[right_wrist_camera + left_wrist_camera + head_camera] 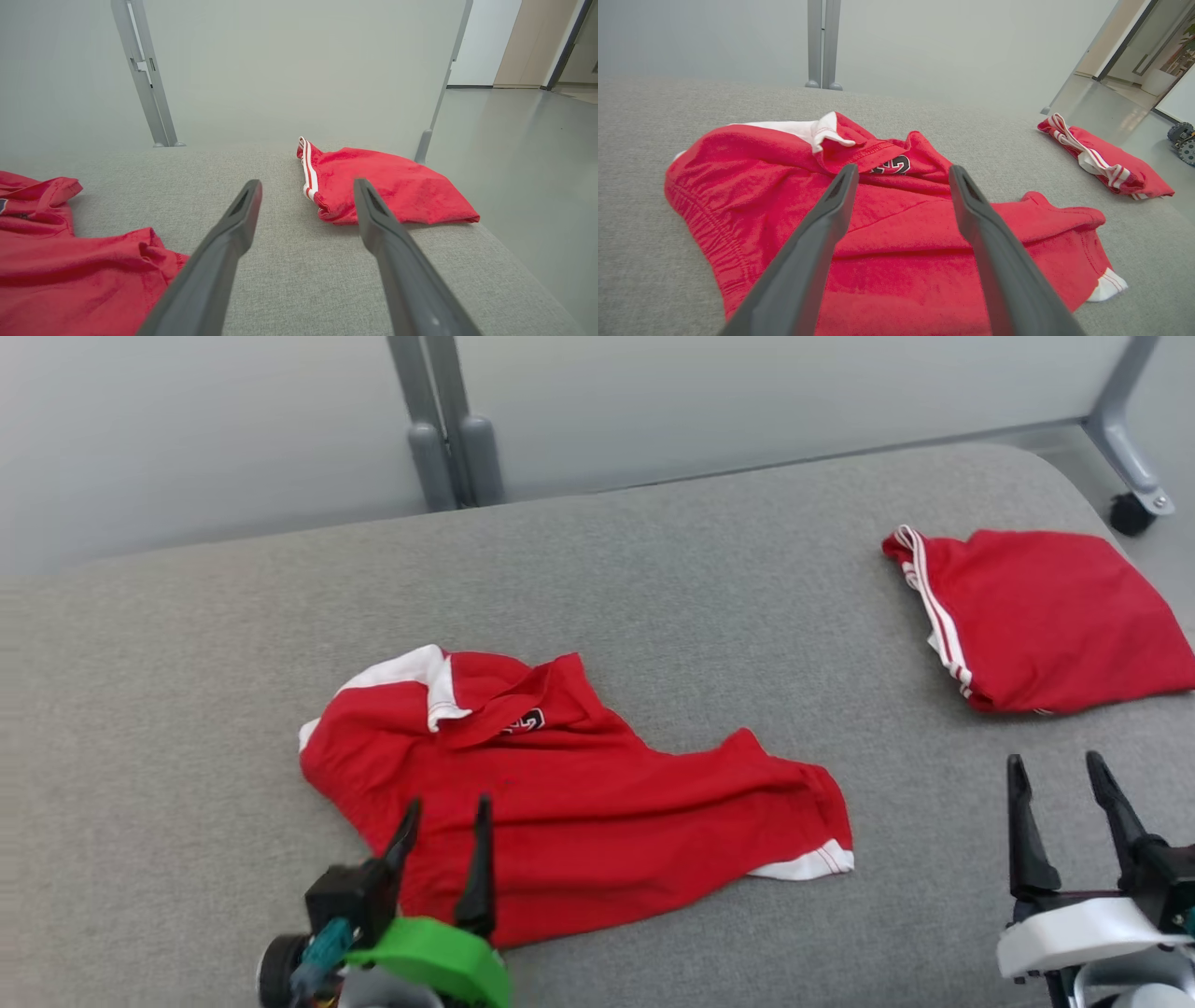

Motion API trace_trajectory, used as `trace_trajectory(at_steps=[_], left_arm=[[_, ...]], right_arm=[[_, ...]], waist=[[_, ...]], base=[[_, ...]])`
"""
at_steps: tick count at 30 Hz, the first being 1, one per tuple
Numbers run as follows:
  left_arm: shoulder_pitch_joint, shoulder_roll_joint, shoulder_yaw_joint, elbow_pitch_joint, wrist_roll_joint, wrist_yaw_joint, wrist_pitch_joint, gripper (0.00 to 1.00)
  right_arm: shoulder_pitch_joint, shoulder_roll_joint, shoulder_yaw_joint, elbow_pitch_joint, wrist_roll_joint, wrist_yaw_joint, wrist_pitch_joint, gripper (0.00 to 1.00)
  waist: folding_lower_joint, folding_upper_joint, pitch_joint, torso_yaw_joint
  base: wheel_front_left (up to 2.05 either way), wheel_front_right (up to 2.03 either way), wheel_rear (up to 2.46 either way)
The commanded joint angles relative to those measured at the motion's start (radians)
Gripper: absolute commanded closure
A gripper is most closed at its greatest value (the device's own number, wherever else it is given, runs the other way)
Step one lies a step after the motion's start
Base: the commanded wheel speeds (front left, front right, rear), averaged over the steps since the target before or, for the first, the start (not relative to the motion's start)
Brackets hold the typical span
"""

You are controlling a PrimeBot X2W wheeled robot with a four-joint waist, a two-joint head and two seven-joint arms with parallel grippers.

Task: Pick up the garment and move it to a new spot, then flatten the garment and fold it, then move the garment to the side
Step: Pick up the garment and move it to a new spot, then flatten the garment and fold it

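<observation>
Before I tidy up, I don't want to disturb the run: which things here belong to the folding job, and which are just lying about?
In the job: crumpled red garment; left gripper and right gripper, both open; grey table top beneath.
Lying about: folded red garment at the far right; partition frame behind.

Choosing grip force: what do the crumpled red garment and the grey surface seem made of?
The crumpled red garment: probably soft knit cotton or fleece, matte; it creases limply and shows a fuzzy nap close up. The grey surface: apparently woven upholstery fabric, matte, with fine heathered weave and a rounded, padded-looking edge.
</observation>
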Motion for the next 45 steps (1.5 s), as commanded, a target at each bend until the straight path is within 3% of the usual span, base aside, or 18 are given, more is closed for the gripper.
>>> trace_trajectory(at_steps=[1,3,8,16,24,38,45], left_arm=[[0.061,0.014,0.035,-0.008,0.03,0.008,-0.002,0.0],[0.135,0.006,0.096,-0.03,0.058,0.005,-0.002,0.0],[0.276,-0.012,0.233,-0.07,0.161,-0.06,-0.002,0.0],[0.356,-0.069,0.398,-0.085,0.295,-0.189,-0.001,0.0],[0.364,-0.119,0.495,-0.07,0.36,-0.261,-0.001,0.0],[0.349,-0.137,0.538,-0.053,0.377,-0.315,-0.001,0.0],[0.293,-0.136,0.398,0.026,0.257,-0.355,-0.001,0.0]], right_arm=[[0.027,-0.006,-0.019,0.003,-0.01,-0.001,-0.003,0.0],[0.038,-0.004,-0.051,0.009,-0.016,-0.001,-0.003,0.0],[0.077,0.002,-0.105,0.034,-0.032,-0.001,-0.003,0.0],[0.102,0.006,-0.077,0.053,-0.026,-0.001,-0.003,0.0],[0.09,-0.003,-0.024,0.062,-0.013,-0.001,-0.003,0.0],[0.09,-0.018,0.038,0.056,0.024,-0.001,-0.003,0.0],[0.072,-0.025,0.077,0.043,0.026,-0.001,-0.003,0.0]], waist=[[0.0,0.0,-0.092,0.105],[0.0,0.0,-0.099,0.117],[0.0,0.0,-0.105,0.138],[0.0,0.0,-0.101,0.146],[0.0,0.0,-0.099,0.152],[0.0,0.0,-0.103,0.144],[0.0,0.0,-0.084,0.116]], base=[[0.0,0.0,0.0],[0.0,0.0,0.0],[0.0,0.0,0.0],[0.0,0.0,0.0],[0.0,0.0,0.0],[0.0,0.0,0.0],[0.0,0.0,0.0]])
